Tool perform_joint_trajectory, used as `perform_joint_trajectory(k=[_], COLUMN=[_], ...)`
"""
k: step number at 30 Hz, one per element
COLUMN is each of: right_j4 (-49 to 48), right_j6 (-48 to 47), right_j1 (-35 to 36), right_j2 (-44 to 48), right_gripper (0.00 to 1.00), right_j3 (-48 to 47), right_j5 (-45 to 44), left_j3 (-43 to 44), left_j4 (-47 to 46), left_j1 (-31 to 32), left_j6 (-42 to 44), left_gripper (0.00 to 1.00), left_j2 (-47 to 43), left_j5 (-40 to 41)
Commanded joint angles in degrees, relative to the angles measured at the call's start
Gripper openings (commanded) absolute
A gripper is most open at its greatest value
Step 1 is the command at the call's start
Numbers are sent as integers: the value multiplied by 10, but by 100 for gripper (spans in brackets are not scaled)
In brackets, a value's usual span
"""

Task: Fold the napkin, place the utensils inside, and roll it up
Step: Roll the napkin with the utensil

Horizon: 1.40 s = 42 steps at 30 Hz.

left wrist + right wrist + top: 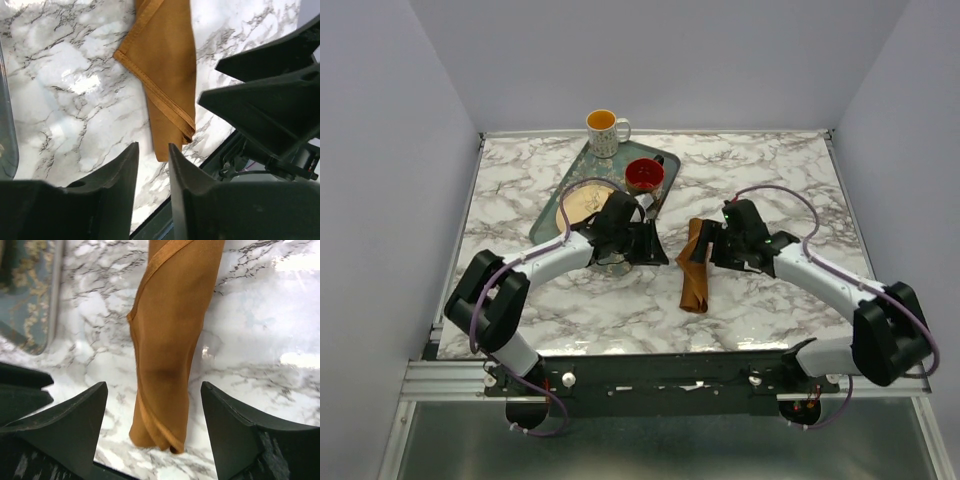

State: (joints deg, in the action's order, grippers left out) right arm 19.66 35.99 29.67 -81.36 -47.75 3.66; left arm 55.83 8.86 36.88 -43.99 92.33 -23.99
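The rust-brown napkin (pixel 696 270) lies on the marble as a long narrow roll, one end toward the near edge. In the right wrist view the napkin (pixel 170 340) runs between the wide-open fingers of my right gripper (pixel 154 385), which hovers over the roll without touching it. My left gripper (pixel 153 146) is just left of the roll, its jaws a little apart with only marble between them, and the napkin (pixel 167 65) is ahead of its tips. From above, the left gripper (pixel 655 243) and the right gripper (pixel 705 250) flank the roll's far end. The utensils are out of view.
A dark green patterned tray (pixel 570 180) sits at the back left, with a round plate (pixel 582 203) and a red bowl (pixel 644 175) on it. A yellow-lined mug (pixel 605 130) stands on the tray's far end. The tray's corner (pixel 30 300) shows in the right wrist view.
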Motion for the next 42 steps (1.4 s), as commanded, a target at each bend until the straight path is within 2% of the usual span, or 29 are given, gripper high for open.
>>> perform_joint_trajectory(k=[1,6,7,8,10,14,17,20,23,28,33,35,38,42], right_j4=[64,118,128,129,131,150,158,118,59,64,86,90,86,85], right_j6=[-24,-55,-57,-60,-71,-83,-67,-79,-94,-105,-123,-130,-145,-159], right_j1=[3,3,3,2,0,-1,-1,-1,-1,-1,-1,-1,-1,-1], right_j2=[116,270,297,316,354,310,297,328,406,520,607,647,679,663], right_gripper=[84,91,93,100,100,100,100,100,100,100,100,100,100,100], right_j3=[14,5,5,8,14,-7,-16,-5,16,5,-9,-9,-1,-6], right_j5=[-53,-102,-123,-131,-137,-128,-116,-122,-156,-226,-237,-241,-237,-227], left_j3=[22,17,15,15,18,25,9,-20,-36,-45,-56,-65,-80,-77], left_j4=[26,31,31,32,37,47,13,-43,-78,-104,-126,-133,-153,-154], left_j1=[-10,-33,-38,-41,-45,-46,-47,-47,-48,-48,-50,-50,-50,-50], left_j6=[36,66,71,73,76,59,40,36,44,89,100,102,109,101], left_gripper=[46,64,65,66,68,68,68,71,76,85,94,98,99,99], left_j2=[-68,-152,-166,-177,-201,-204,-222,-268,-327,-438,-529,-547,-566,-558], left_j5=[-14,1,3,8,22,26,18,25,45,133,223,268,297,300])
